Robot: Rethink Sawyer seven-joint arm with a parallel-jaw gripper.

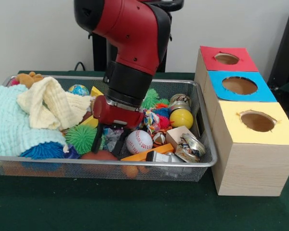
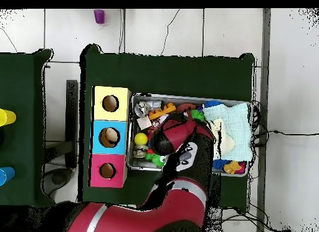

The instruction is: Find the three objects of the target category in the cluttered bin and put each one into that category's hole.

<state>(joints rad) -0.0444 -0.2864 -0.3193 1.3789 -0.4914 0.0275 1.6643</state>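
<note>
The silver wire-mesh bin lies on the green table, full of clutter; it also shows in the overhead view. My gripper reaches down into the bin's middle. It is open, its black fingers either side of a crumpled shiny scrap. A baseball lies just right of it and a green spiky ball just left. A yellow ball, a globe ball and crushed cans lie nearby. In the overhead view the arm hides the gripper.
Three wooden boxes stand right of the bin, each with a round hole: red top, blue top, yellow top. A pale green cloth and a cream cloth cover the bin's left end. A wooden block and an orange block lie in the bin.
</note>
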